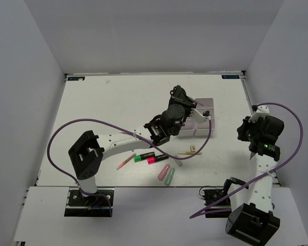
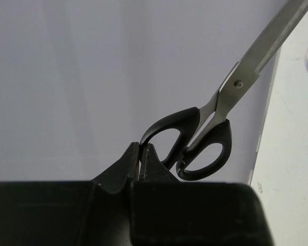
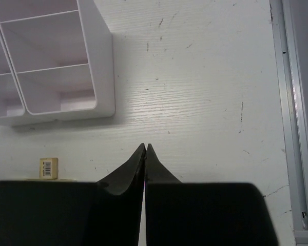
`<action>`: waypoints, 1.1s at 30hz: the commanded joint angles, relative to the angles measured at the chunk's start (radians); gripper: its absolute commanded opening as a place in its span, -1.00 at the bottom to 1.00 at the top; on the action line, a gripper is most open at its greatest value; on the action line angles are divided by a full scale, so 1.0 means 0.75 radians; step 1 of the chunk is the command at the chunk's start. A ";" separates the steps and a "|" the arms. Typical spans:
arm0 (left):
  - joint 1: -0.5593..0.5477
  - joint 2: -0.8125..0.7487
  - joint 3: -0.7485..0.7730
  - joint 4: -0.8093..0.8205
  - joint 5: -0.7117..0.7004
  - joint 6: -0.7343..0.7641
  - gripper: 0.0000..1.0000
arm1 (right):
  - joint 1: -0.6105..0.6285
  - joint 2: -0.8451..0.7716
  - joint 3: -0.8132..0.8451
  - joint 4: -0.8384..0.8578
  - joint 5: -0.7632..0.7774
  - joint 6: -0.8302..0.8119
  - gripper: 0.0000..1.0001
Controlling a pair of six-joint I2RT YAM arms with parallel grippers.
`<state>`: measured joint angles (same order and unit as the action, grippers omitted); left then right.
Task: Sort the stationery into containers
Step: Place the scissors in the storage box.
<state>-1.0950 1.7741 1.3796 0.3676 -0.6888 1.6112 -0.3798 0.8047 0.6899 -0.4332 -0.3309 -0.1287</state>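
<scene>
The left jaws are clamped on a black handle loop of the scissors point(image 2: 231, 95), held aloft over the containers point(image 1: 209, 104) toward the far right of the bench point(image 1: 118, 102). The right jaws are pressed together, empty, right of the containers.

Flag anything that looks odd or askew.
The scissors hang from the left gripper, pinched only by the rim of one handle loop at the very fingertips, with the blades jutting out at a slant. The hold looks precarious.
</scene>
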 commanded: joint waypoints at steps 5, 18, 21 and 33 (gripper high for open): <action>0.022 -0.007 -0.095 0.099 0.000 0.036 -1.00 | -0.052 -0.016 -0.004 0.066 -0.027 0.051 -1.00; 0.071 0.095 -0.201 0.303 -0.031 0.048 -1.00 | -0.126 -0.003 -0.010 0.054 -0.152 0.067 -1.00; 0.081 0.120 -0.205 0.308 -0.035 0.040 -1.00 | -0.146 -0.003 -0.012 0.050 -0.174 0.069 -1.00; 0.110 0.212 -0.205 0.365 -0.025 0.051 -1.00 | -0.224 0.005 -0.012 0.029 -0.279 0.076 -1.00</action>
<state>-1.0195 1.9335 1.2171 0.6037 -0.7006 1.6520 -0.5297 0.8051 0.6891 -0.4179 -0.4965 -0.0814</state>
